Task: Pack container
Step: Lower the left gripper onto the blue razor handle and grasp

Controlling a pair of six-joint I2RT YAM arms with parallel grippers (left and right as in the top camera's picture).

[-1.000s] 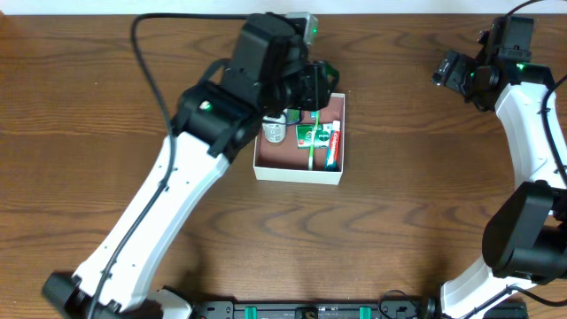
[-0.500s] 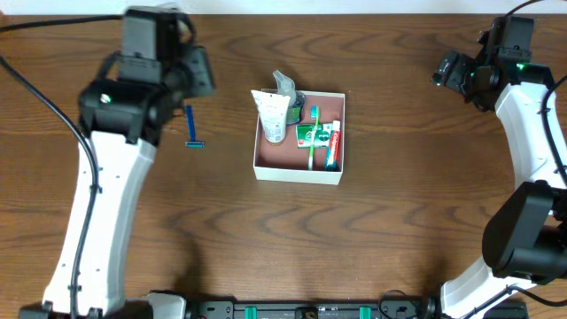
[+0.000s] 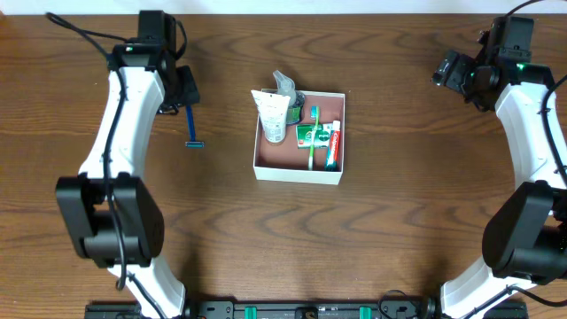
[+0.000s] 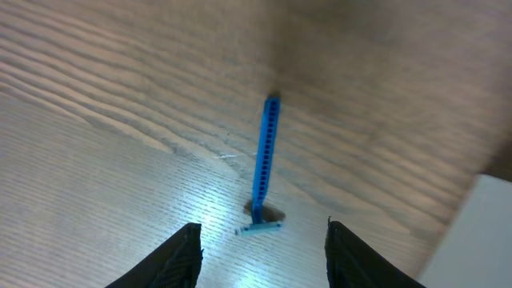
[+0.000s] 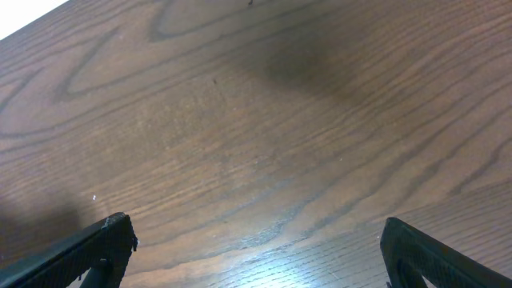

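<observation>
The dark wood-grain tabletop (image 3: 390,221) is carrying the container (image 3: 297,173) near its far edge's middle. The left gripper (image 4: 262,260) is hovering half-spread above a blue razor (image 4: 264,152), gripping nothing; the right gripper (image 5: 256,260) is gaping wide, empty.

Left arm (image 3: 108,137), right arm (image 3: 534,133): white link shells, black joint housings. Black cable (image 3: 78,30) along left arm. Green light (image 3: 523,64) on right wrist. Left claw fingers (image 4: 180,256) black.
</observation>
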